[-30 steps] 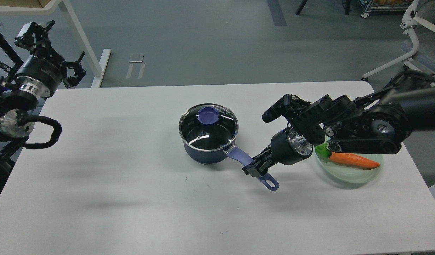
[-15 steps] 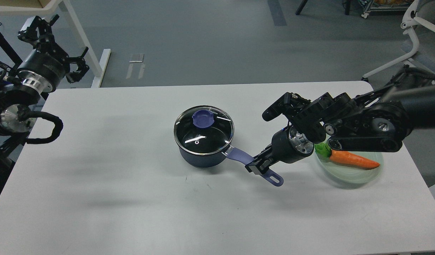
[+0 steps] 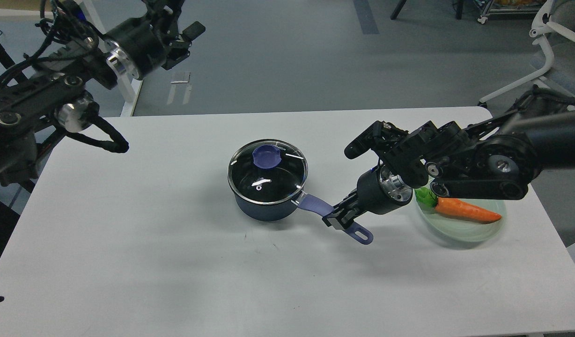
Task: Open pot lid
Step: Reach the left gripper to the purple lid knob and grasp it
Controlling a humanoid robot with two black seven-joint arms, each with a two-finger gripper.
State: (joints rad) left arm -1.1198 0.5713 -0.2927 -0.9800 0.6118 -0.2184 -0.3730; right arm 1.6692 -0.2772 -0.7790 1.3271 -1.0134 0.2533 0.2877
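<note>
A dark blue pot (image 3: 264,206) stands at the middle of the white table (image 3: 128,243). Its glass lid (image 3: 268,171) with a purple knob (image 3: 267,156) sits on it. A purple handle (image 3: 315,206) points to the lower right. My right gripper (image 3: 340,219) is shut on the pot handle near its far end. My left gripper (image 3: 177,18) is raised beyond the table's far left edge, well away from the pot; its fingers are too dark to tell apart.
A pale green plate (image 3: 475,231) with a carrot (image 3: 465,209) lies at the right, just behind my right wrist. A white table leg (image 3: 123,79) and a chair (image 3: 545,51) stand on the floor beyond the table.
My left arm has swung up and to the right, from the far left edge towards the table's back. The pot has shifted slightly left with my right gripper on its handle.
</note>
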